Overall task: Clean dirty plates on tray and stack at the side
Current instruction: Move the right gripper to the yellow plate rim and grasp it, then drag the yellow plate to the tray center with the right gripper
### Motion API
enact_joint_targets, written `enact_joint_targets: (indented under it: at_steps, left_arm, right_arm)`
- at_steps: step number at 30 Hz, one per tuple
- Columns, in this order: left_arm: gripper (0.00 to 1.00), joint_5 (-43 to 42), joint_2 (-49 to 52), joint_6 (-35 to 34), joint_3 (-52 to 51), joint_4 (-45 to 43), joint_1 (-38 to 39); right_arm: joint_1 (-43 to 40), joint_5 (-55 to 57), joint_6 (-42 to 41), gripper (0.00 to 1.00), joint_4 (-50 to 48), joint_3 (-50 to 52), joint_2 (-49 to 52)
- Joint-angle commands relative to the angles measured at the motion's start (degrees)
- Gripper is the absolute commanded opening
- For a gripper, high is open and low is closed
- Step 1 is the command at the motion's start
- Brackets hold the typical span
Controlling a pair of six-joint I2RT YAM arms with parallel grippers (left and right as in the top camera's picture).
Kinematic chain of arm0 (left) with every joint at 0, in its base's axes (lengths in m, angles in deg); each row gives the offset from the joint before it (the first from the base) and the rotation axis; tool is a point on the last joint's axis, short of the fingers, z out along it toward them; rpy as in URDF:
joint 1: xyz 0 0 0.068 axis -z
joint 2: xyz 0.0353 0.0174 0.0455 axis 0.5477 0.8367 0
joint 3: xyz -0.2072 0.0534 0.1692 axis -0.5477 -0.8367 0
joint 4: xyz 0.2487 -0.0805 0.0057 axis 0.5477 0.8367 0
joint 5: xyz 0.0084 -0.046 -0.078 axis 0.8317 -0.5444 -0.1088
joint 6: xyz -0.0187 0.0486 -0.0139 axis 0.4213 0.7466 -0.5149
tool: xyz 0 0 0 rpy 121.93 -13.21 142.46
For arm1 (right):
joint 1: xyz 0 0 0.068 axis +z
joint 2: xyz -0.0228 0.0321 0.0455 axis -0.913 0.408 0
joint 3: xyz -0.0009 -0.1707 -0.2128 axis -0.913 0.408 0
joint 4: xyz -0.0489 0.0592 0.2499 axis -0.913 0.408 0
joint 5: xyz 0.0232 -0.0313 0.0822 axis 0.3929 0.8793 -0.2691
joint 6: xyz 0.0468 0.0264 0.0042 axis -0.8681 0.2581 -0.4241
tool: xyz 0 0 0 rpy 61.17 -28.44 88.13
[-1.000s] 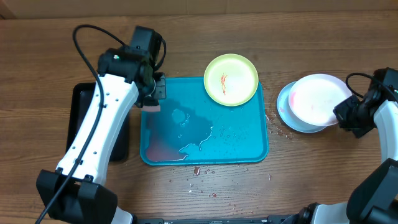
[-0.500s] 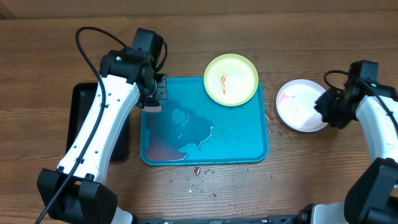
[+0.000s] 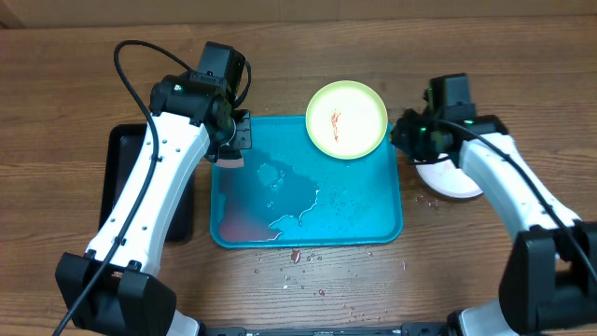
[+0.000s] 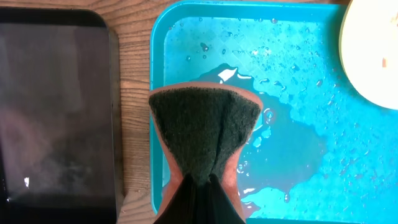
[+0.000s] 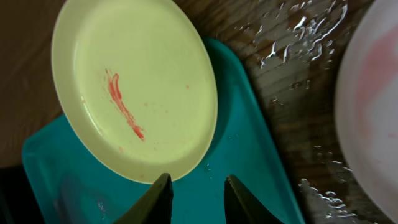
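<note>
Wood table (image 3: 448,280), plate (image 3: 347,119) over tray (image 3: 364,219) edge

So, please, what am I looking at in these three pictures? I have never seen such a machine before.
These are two robot arms, left and right, at a wooden table. One picture looks down from above; the other two come from cameras on the wrists. The left gripper pinches a sponge over a wet turquoise tray. The right gripper, open and empty, hovers by a yellow-green plate with a red smear. A pinkish-white plate lies right of the tray, a black tray left.
</note>
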State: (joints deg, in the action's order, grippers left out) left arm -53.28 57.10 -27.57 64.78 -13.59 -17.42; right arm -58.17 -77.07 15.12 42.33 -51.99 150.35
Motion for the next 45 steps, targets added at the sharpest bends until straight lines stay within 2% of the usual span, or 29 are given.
enact_joint_targets:
  at_steps: [1,9,16,22,26,32,37,39,40,41,45]
  left_arm:
    - [0.04,-0.68,-1.75,-1.01,-0.28,-0.33,0.48]
    - [0.04,-0.70,-1.75,-1.01,-0.28,-0.52,0.48]
    - [0.04,-0.70,-1.75,-1.03,-0.28,-0.63,0.48]
    - [0.04,-0.68,-1.75,-1.01,-0.33,-0.52,0.48]
    - [0.04,-0.70,-1.75,-1.01,-0.33,-0.39,0.48]
    - [0.04,-0.68,-1.75,-1.01,-0.33,-0.70,0.48]
    - [0.04,-0.68,-1.75,-1.01,-0.33,-0.81,0.48]
    - [0.04,-0.68,-1.75,-1.01,-0.33,-0.85,0.48]
    - [0.04,-0.68,-1.75,-1.01,-0.33,-0.87,0.48]
    - [0.04,-0.68,-1.73,-1.01,-0.33,-0.85,0.48]
    - [0.04,-0.70,-1.73,-1.01,-0.33,-0.76,0.48]
  right_arm:
    - [3.13,3.32,-5.05,0.30,-2.89,0.35,4.55]
    - [5.16,3.34,-5.60,0.30,-8.48,0.35,9.92]
    - [5.16,4.63,-5.33,0.29,-7.02,0.35,12.13]
    - [5.16,3.91,-5.31,0.16,-7.17,0.33,13.44]
    - [5.16,0.85,-4.68,0.04,-4.28,0.20,13.44]
    - [7.28,-9.53,0.57,0.04,5.44,0.02,13.42]
    - [12.24,-10.47,5.11,0.04,12.24,-0.17,13.35]
    - [13.81,-10.47,8.13,0.16,13.99,-0.74,13.33]
    - [14.45,-10.19,12.81,0.41,15.17,-1.90,13.33]
    - [14.53,-9.11,15.69,0.51,16.02,-2.95,13.33]
    - [14.29,-1.09,20.76,0.64,17.27,-6.82,13.33]
